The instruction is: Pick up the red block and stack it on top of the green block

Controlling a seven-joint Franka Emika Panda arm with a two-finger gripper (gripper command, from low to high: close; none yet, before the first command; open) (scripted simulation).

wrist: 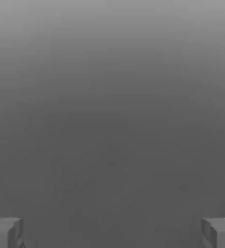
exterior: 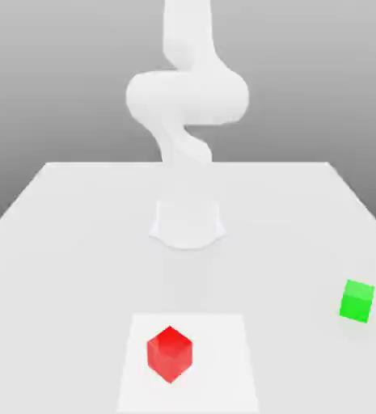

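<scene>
The red block sits on the white table near the front edge, on a paler square patch. The green block rests on the table far to the exterior view's right, well apart from the red one. The white arm rises from its base behind the blocks and runs up out of the picture. In the hand view my gripper is open, its two grey fingertips standing wide apart with nothing between them, facing a plain grey background.
The arm's round base stands at the table's middle, behind the red block. The paler square patch lies flat on the table. The table's back edge runs behind the base.
</scene>
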